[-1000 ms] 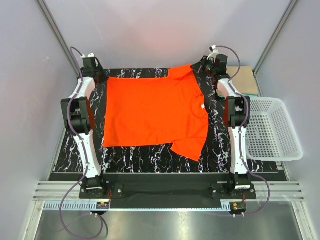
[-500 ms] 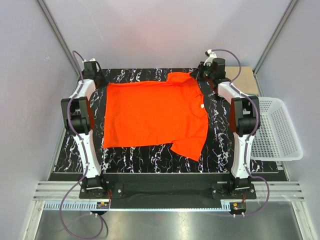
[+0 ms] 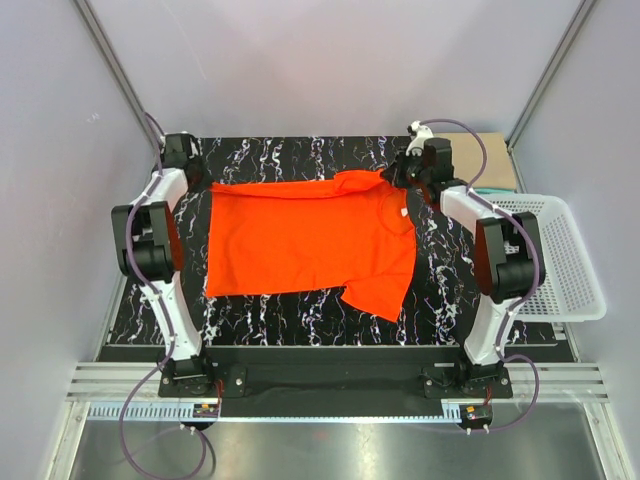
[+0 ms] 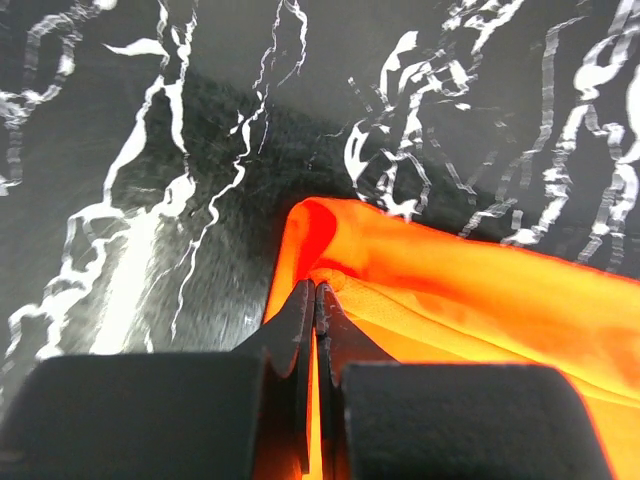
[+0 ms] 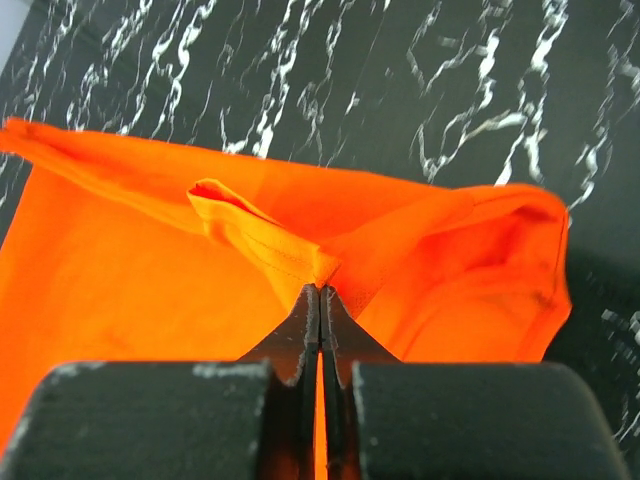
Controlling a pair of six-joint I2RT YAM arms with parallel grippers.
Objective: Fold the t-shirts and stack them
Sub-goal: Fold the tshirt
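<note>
1. Orange-red cloth: the t-shirt (image 3: 310,245) lies spread on the black marbled tabletop (image 3: 300,312), with one sleeve pointing toward the near edge.
2. A white mesh basket (image 3: 592,300) sits on the tabletop's right side.
3. At the shirt's far left corner, the left end effector (image 4: 314,292) is pinched tight on a fold of cloth.
4. By the far sleeve, the right end effector (image 5: 320,292) is likewise clamped on bunched cloth.
5. A folded tan t-shirt (image 3: 497,160) rests at the far right corner.
</note>
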